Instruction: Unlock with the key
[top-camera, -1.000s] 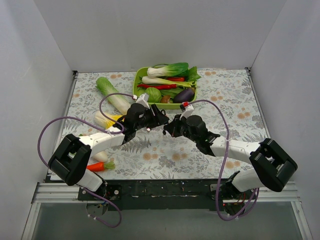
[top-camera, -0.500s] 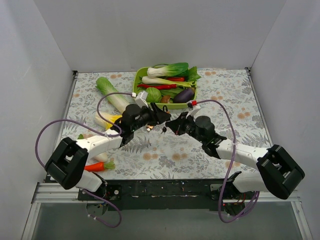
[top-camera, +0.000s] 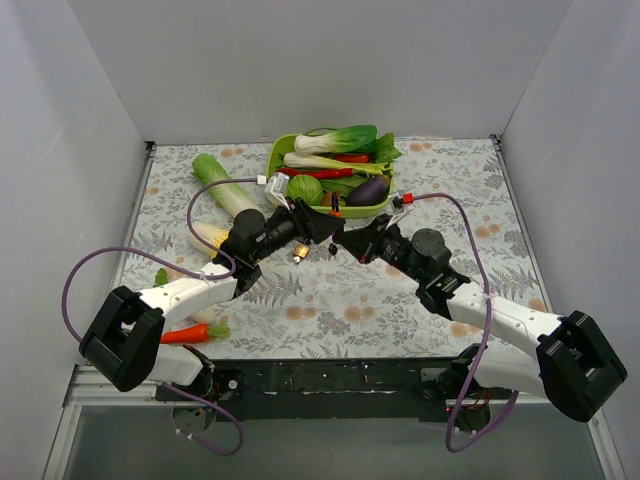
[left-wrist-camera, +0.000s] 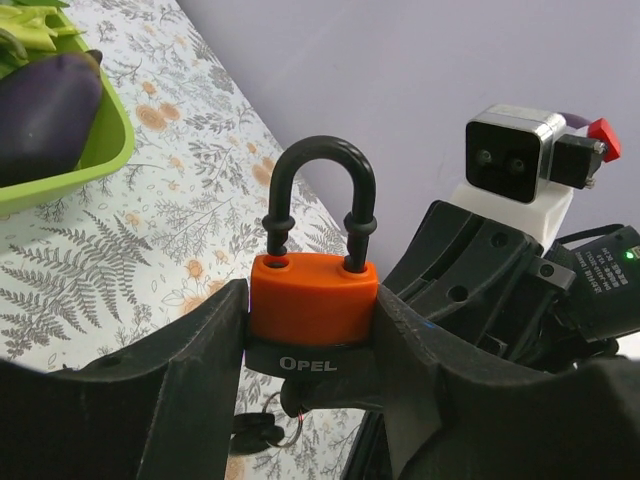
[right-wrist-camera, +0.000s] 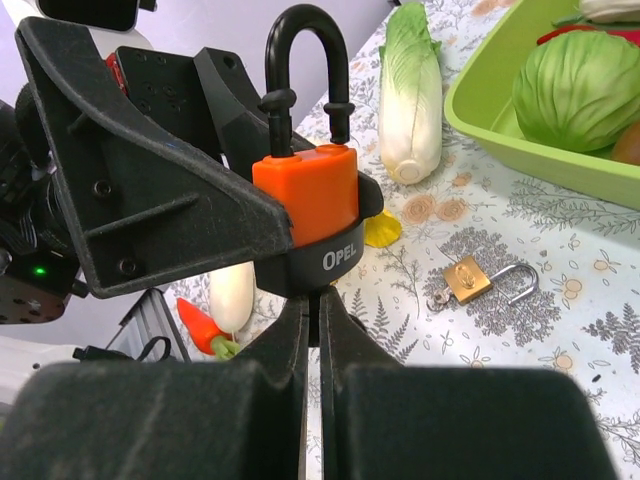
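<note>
Top looks down — opposed wrist views share padlock (left-wrist-camera: 313, 300).

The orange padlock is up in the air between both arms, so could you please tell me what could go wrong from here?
1. The right pincer is shut right under the orange padlock, with the key hidden from view; a slightly skewed blade could jam or bend when turned.
2. The left pincer grips only the padlock's smooth sides, so turning force might twist it loose and drop it near the brass padlock.
</note>
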